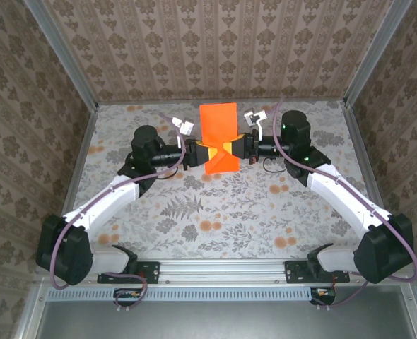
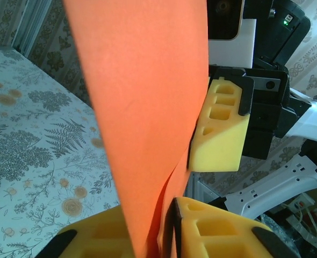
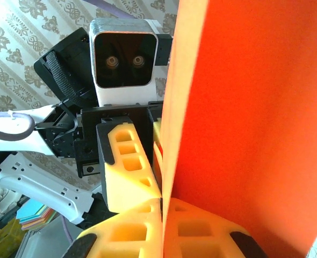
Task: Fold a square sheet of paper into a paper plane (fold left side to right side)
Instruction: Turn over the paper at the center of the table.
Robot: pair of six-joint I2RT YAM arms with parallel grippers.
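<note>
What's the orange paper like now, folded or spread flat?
Folded: the paper is a narrow oblong, twisted between left pincer and right pincer; the left wrist view shows two layers parting.

No writing, label, brand, number or sign can be read on anything here.

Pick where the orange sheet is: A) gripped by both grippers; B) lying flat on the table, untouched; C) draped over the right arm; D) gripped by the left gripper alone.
A: the left gripper and the right gripper clamp opposite sides of the upright square sheet of paper.
</note>
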